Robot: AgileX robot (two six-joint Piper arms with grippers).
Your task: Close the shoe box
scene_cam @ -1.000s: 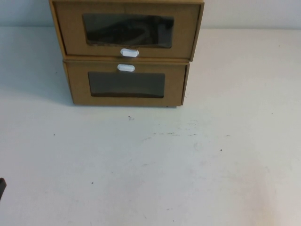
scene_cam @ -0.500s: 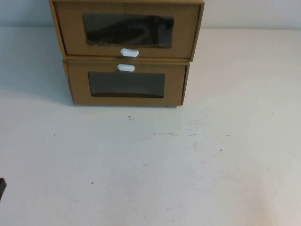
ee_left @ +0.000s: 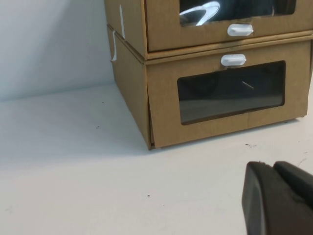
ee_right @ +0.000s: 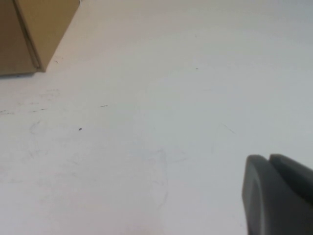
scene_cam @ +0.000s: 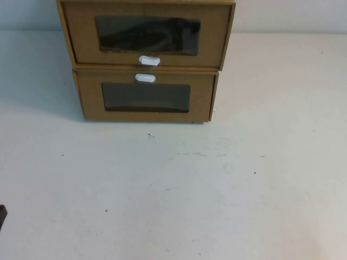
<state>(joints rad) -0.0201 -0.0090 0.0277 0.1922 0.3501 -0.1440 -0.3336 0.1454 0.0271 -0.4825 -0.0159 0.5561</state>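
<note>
We see both arms drawn back low at the near side of the white table (scene_cam: 227,195), well apart from the boxes. The left gripper (ee_left: 281,198) shows its dark fingers pressed together over bare tabletop; the right gripper (ee_right: 279,196) looks the same, fingers together.

The high view catches only a dark sliver at its left edge. The left wrist view adds the stack's side wall, and the right wrist view just one cardboard corner.

The brown cardboard drawer-style shoe box (scene_cam: 146,33) sits atop the like cardboard box (scene_cam: 145,97) at the table's far side. Its window faces us, long axis running left to right.
</note>
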